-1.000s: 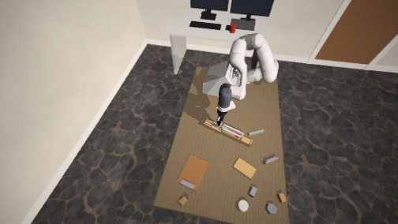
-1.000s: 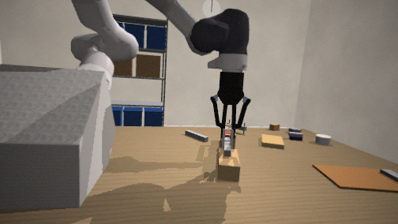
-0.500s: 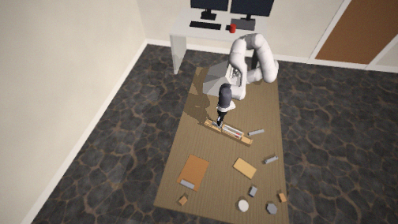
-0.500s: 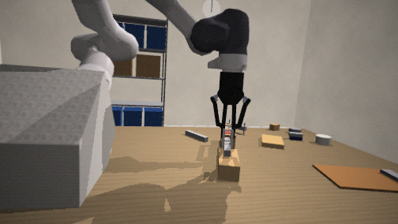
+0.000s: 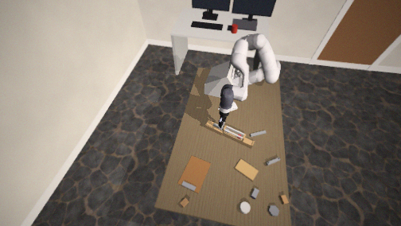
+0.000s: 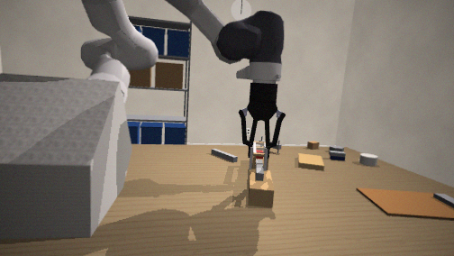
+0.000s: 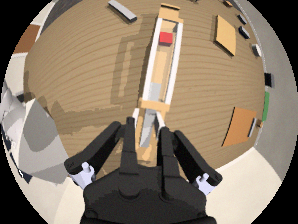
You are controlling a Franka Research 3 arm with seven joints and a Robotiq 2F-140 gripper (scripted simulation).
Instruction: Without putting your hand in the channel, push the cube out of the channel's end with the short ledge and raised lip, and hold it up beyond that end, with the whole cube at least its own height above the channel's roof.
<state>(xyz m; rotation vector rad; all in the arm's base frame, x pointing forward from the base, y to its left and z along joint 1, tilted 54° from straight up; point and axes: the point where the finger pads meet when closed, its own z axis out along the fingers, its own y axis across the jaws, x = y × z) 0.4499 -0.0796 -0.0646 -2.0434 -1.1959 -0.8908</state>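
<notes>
Fingers (image 5: 222,119) (image 6: 244,128) of the gripper (image 5: 221,125) (image 6: 258,152) (image 7: 146,127) partly open, pads either side of a grey bar (image 6: 259,175) (image 7: 146,132) w/o gripping it. Bar lies lengthwise, its far part under the tan crosspiece (image 7: 155,105) & inside the channel (image 5: 235,130) (image 7: 176,65). Red cube (image 5: 239,136) (image 6: 258,157) (image 7: 166,38) inside too, nr far end, apart from bar. Beyond: short ledge w/ raised lip (image 5: 249,142) (image 7: 170,11). Off to sides: loose grey piece (image 5: 258,133) (image 6: 223,155) (image 7: 122,11), tan slab (image 5: 247,169) (image 6: 311,161) (image 7: 225,35). Bkgd, ext. view: shelf unit (image 6: 187,90) by wall.

Glossy white, rounded arm (image 5: 269,64) (image 6: 118,42) segments, charcoal wrist housing (image 5: 227,97) (image 6: 266,36), pale grey collar (image 6: 266,71), matt black gripper (image 5: 222,124) (image 6: 258,152) (image 7: 146,116) with slender angular linkages
</notes>
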